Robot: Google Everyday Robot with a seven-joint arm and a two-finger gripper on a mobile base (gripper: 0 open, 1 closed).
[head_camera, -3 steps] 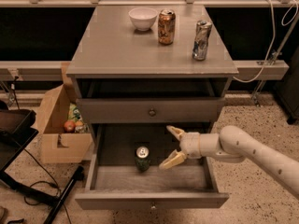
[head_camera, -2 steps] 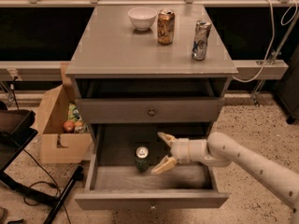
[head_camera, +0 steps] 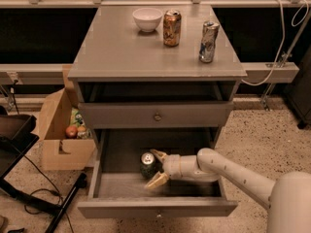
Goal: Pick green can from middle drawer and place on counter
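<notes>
The green can point(head_camera: 147, 164) stands upright in the open middle drawer point(head_camera: 158, 208), left of centre, its silver top showing. My gripper point(head_camera: 157, 168) reaches into the drawer from the right. Its fingers are open, one fingertip point(head_camera: 154, 153) behind the can and the other point(head_camera: 154, 182) in front, right beside the can on its right side. The grey counter point(head_camera: 121, 52) is the cabinet's top above.
On the counter stand a white bowl point(head_camera: 147, 19), an orange-gold can point(head_camera: 171, 28) and a silver-blue can point(head_camera: 208, 41). The shut upper drawer point(head_camera: 156, 115) hangs above the open one. A cardboard box point(head_camera: 63, 125) with fruit and black stand legs point(head_camera: 63, 208) lie left of the cabinet.
My gripper has moved left inside the drawer, from well right of the green can to right beside it, fingers still open. The can has not moved.
</notes>
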